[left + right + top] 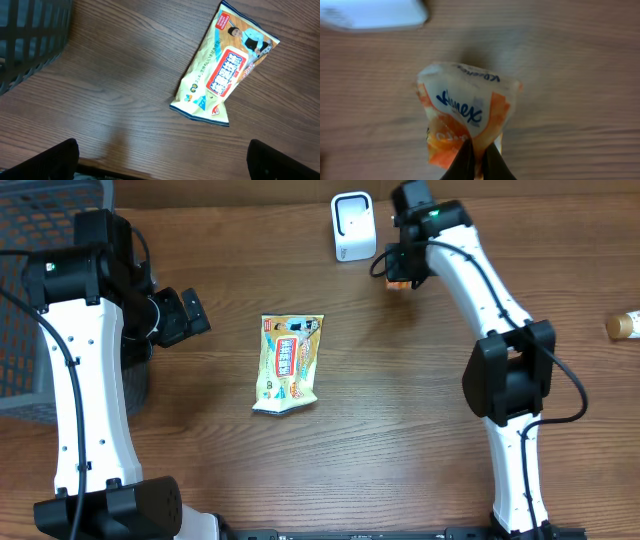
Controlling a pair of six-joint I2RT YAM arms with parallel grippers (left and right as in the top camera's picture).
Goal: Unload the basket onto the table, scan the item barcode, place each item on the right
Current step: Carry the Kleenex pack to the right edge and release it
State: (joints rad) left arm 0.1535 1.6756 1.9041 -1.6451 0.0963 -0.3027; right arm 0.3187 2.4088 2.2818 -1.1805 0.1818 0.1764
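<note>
My right gripper (401, 278) is shut on a small orange and white Kleenex tissue pack (467, 107), pinching its lower edge between the fingers (465, 162). It holds the pack above the wooden table, just right of the white barcode scanner (352, 225), which shows blurred at the top left of the right wrist view (370, 12). No barcode shows on the pack's visible face. My left gripper (186, 315) stands open and empty, left of a yellow snack bag (288, 362). In the left wrist view the bag (222, 67) lies ahead to the right, well clear of the gripper (165, 165).
A dark mesh basket (30, 220) stands at the far left, its wall also in the left wrist view (30, 35). A small brown-capped object (622, 326) lies at the right edge of the table.
</note>
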